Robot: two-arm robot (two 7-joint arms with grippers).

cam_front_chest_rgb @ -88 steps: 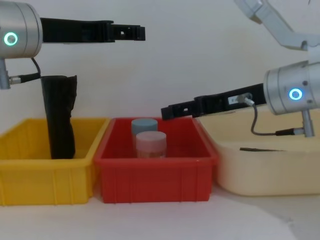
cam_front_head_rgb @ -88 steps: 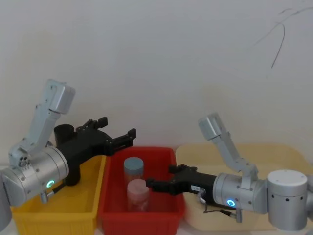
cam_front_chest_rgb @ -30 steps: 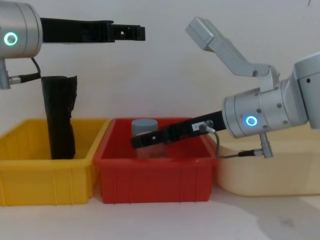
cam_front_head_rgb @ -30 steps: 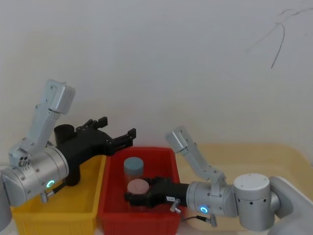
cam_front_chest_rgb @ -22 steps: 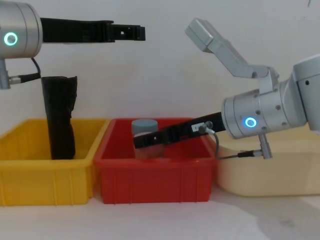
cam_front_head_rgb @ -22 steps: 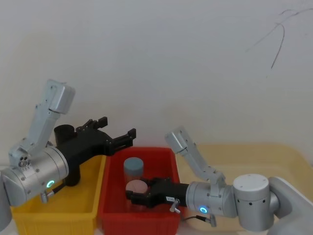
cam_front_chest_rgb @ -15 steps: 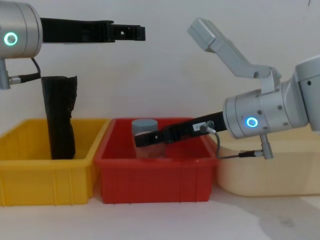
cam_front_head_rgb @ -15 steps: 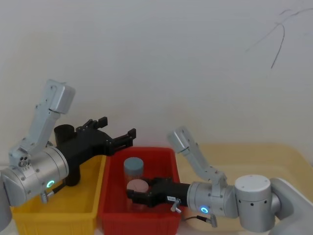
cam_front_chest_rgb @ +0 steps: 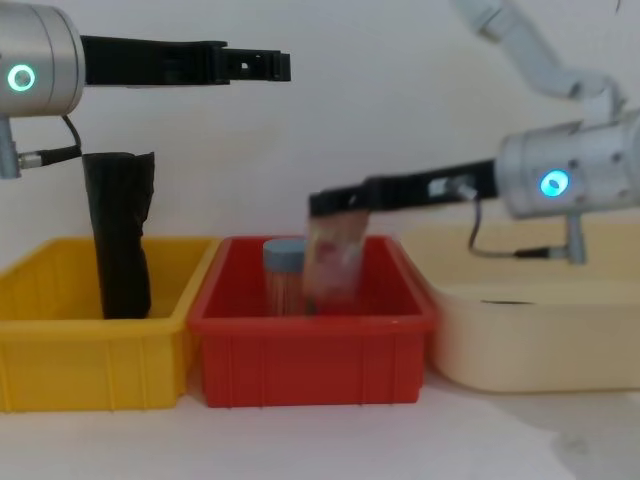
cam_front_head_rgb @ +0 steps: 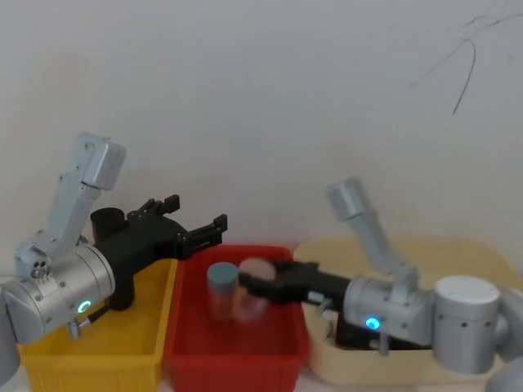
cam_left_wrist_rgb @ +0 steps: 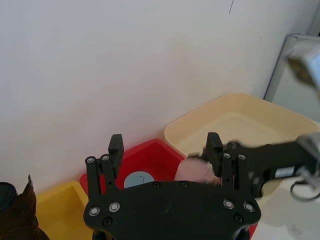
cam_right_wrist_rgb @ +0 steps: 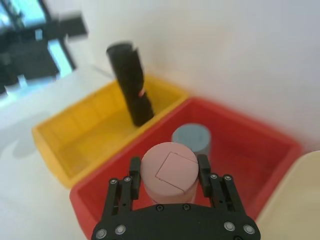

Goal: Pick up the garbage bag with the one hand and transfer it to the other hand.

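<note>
Black garbage bag (cam_front_chest_rgb: 117, 234) upright in yellow bin (cam_front_chest_rgb: 60, 340); right gripper (cam_right_wrist_rgb: 168, 176) clamping pink jar (cam_right_wrist_rgb: 168, 170); left gripper (cam_left_wrist_rgb: 165, 150) spread.

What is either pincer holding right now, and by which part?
The right pincer grips the pink jar by its sides near the lid, lifted above the red bin. The left pincer is open and empty.

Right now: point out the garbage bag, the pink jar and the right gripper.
garbage bag (cam_front_chest_rgb: 118, 235), chest view, middle of the black roll in the yellow bin.
pink jar (cam_right_wrist_rgb: 168, 171), right wrist view, its lid top.
right gripper (cam_right_wrist_rgb: 167, 171), right wrist view, midway between the fingertips, shut on the jar.
</note>
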